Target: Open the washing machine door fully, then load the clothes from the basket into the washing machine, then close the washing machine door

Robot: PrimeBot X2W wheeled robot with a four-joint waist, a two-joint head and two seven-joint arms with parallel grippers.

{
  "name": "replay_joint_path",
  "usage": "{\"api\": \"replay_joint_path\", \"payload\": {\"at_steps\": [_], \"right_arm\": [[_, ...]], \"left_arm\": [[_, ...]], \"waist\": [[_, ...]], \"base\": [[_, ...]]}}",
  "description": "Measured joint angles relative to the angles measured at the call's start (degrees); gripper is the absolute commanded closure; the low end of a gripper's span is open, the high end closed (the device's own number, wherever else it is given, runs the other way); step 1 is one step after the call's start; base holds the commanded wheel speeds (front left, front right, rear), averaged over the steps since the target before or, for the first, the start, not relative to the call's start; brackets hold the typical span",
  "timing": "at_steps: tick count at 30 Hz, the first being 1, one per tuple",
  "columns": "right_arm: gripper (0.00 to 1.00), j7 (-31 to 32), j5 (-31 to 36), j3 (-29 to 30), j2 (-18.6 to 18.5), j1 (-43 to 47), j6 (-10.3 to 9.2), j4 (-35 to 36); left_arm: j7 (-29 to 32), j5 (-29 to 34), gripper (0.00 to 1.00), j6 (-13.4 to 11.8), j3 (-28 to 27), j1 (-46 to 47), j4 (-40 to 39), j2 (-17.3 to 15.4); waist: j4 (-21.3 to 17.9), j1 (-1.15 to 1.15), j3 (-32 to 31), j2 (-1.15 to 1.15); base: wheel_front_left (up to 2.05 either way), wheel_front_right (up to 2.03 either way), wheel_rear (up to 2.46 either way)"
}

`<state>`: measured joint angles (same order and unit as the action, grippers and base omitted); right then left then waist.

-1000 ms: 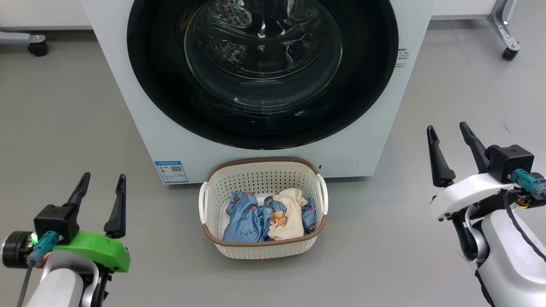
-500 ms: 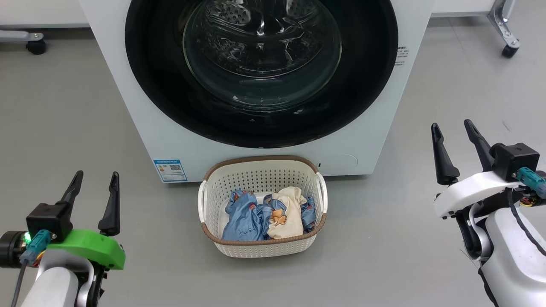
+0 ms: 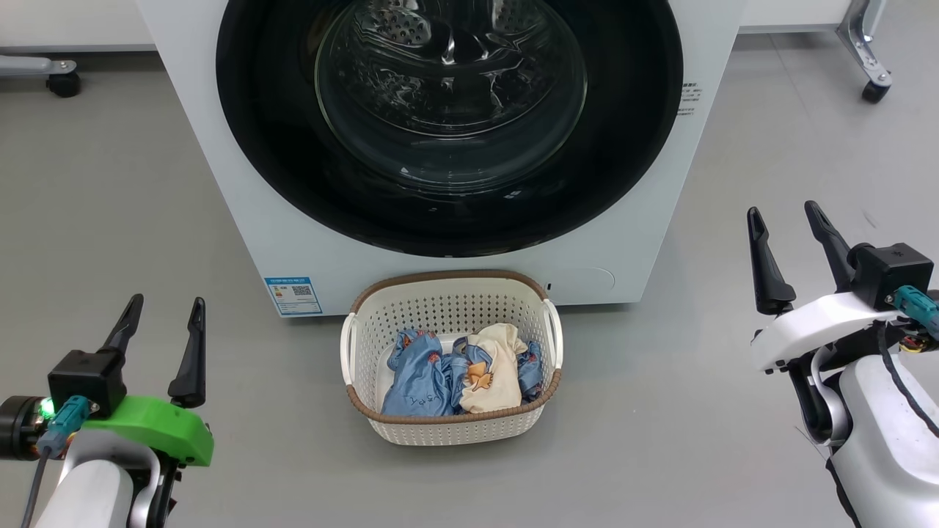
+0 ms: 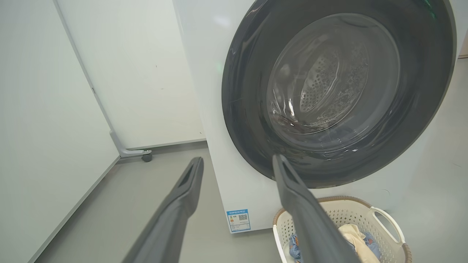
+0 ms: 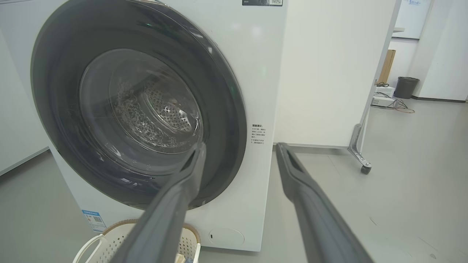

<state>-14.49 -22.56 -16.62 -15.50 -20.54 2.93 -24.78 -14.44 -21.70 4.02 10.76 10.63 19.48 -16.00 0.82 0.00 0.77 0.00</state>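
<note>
The white washing machine stands ahead with its round black washing machine door closed flat against the front. On the floor before it sits the cream basket holding the clothes, blue fabric and a cream piece. My left gripper hovers open at the lower left, empty. My right gripper is open at the right, empty, well clear of the door.
Grey floor surrounds the machine. White wheeled partitions stand behind, with castors at the back left and back right. A dark bin and cables lie far off to the right.
My right gripper has risen and shifted slightly right. My left gripper has drifted a little to the left. The camera has shifted slightly.
</note>
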Motion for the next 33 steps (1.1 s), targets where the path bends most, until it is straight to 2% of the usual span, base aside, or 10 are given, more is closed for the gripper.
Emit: {"api": "replay_joint_path", "payload": {"at_steps": [16,33], "right_arm": [[0.0,0.0,0.47,1.08,0.05,0.03,0.23,0.01],[0.0,0.0,0.53,2.34,0.24,0.08,0.53,0.24]], "left_arm": [[0.0,1.09,0.0,0.51,-0.21,-0.02,0.4,0.04],[0.0,1.0,0.0,0.84,-1.52,0.02,0.37,0.62]], "waist": [[0.36,0.0,-0.1,0.0],[0.33,0.0,1.13,0.0]], "base": [[0.36,0.36,-0.72],[0.71,0.71,-1.42]]}}
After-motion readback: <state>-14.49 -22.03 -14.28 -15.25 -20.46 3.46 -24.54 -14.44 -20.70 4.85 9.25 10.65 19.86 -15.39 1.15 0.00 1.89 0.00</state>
